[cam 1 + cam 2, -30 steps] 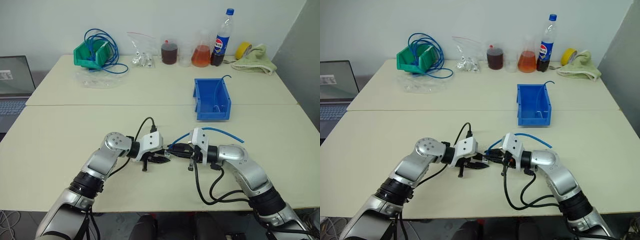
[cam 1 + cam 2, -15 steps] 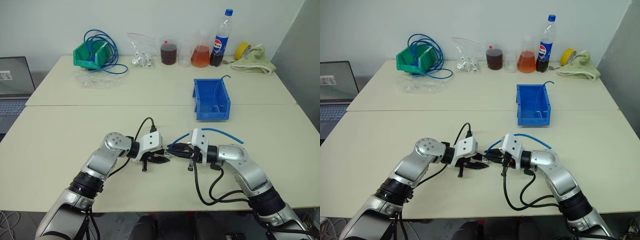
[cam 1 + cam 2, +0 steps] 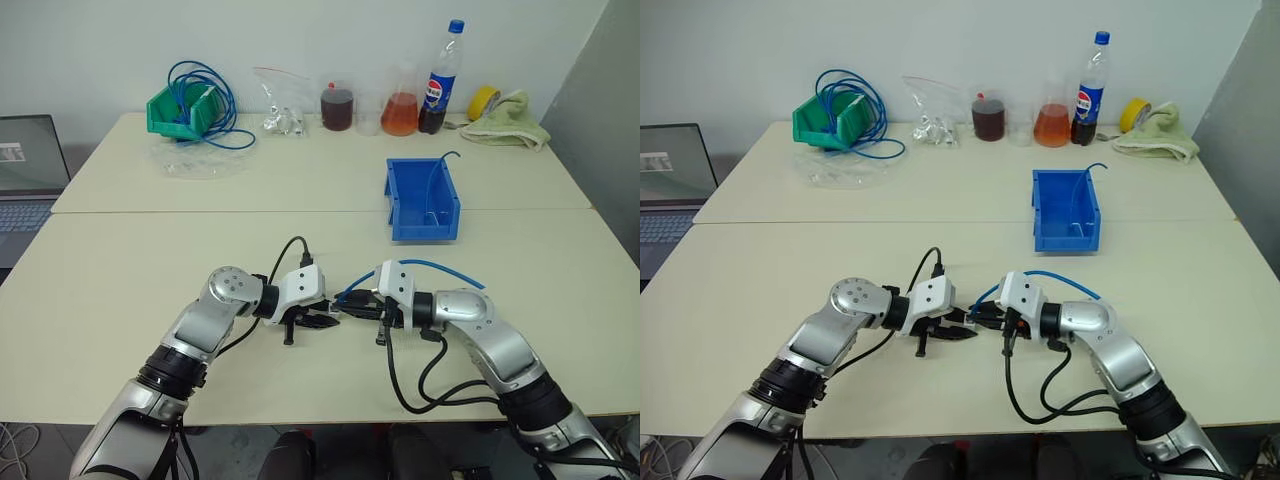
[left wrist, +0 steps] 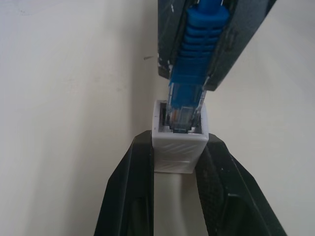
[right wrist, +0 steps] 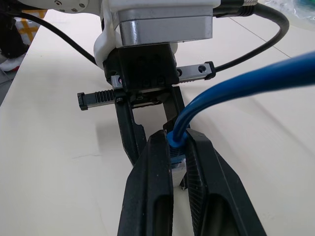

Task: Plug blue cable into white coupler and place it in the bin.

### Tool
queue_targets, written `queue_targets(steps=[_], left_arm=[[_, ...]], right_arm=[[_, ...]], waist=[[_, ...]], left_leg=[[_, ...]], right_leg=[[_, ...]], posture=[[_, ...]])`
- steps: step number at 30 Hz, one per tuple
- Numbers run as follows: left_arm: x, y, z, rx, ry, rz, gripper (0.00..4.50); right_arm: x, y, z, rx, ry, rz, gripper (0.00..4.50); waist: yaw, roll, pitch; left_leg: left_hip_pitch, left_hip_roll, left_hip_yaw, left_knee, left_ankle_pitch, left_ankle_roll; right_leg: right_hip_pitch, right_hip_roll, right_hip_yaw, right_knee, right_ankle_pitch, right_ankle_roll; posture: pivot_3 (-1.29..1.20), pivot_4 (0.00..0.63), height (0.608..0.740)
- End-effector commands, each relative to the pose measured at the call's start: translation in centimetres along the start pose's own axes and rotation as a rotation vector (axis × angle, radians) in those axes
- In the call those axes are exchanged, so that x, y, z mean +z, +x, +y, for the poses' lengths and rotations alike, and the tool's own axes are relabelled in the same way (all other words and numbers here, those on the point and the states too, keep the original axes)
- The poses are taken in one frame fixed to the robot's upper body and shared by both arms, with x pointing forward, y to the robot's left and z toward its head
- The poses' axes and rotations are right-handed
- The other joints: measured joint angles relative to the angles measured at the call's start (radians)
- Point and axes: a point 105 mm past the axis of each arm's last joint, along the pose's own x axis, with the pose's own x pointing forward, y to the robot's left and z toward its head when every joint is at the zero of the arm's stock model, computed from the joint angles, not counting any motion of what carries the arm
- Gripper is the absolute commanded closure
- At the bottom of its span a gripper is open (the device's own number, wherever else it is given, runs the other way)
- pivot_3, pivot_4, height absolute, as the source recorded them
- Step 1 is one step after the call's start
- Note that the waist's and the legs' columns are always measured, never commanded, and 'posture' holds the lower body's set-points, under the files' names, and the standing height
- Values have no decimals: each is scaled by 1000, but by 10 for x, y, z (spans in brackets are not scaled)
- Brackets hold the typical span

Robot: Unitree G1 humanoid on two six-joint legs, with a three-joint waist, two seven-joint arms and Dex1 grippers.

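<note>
In the left eye view little differs from a second ago: both arms have kept their place near the front edge of the bench, and only the blue cable's [image 3: 440, 265] arc over the right arm has sagged a touch. The left gripper [image 3: 322, 321] and right gripper [image 3: 352, 311] meet tip to tip, while the bin [image 3: 423, 199] sits well apart toward the back, straddling the seam between the two tabletops, a thin blue strand poking from it. The right eye view shows the same pairing, with the green bin [image 3: 828, 116] and its coiled cable at the back left corner. In the left wrist view the left gripper's fingers [image 4: 129, 196] are closed nearly all the way, clamping the white coupler [image 4: 179, 145] by its sides; the cable's clear plug sits in its socket opening, though I cannot tell whether it is fully seated. In the right wrist view the right gripper's fingers [image 5: 152, 196] are pinched tight on the cable's blue boot, just behind the plug.
</note>
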Motion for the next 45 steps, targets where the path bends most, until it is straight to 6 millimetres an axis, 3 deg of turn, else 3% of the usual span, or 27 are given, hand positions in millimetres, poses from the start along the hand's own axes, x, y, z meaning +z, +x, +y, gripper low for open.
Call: queue_targets(steps=[1, 20, 33, 35, 42, 45], left_arm=[[-6, 0, -5, -16, -9, 24, 3681], [-5, 1, -5, -4, -19, 16, 3681], [-3, -1, -9, -18, -49, -32, 3682], [-5, -3, -9, -27, -60, -26, 2982], [-3, -24, -7, -11, -25, -58, 1574], [-5, -41, -5, 20, -38, -72, 1365]], right_arm=[[-15, 7, 12, 68, 69, 62, 4397], [-35, 21, 28, 133, 97, 86, 4402], [-32, 20, 20, 124, 124, 63, 4402], [-32, 19, 18, 119, 128, 60, 4402], [-24, 14, 9, 77, 152, 26, 4404], [-17, 8, 2, 45, 173, -4, 4405]], waist=[[0, 0, 0], [-5, 1, -9], [-18, 3, -15], [-18, 3, -15], [-20, 3, -15], [-21, 3, -15]], left_leg=[[1, 0, 0, 0, 0, 0], [8, 1, 0, -2, -2, 3], [9, 1, -1, -2, -2, 4], [9, 1, -1, -2, -2, 4], [9, 2, -1, -2, -2, 4], [8, 2, -2, -2, -2, 4]], right_leg=[[2, 0, 0, 0, 0, 0], [7, 1, 0, -1, 0, 0], [8, 3, 1, -1, 0, 0], [8, 3, 1, -1, 0, 0], [8, 3, 1, -1, 0, 0], [7, 3, 1, -1, 0, 0]], posture=[[0, 150, 740], [0, 150, 740], [0, 150, 740], [0, 150, 740], [0, 150, 740], [0, 150, 740]])
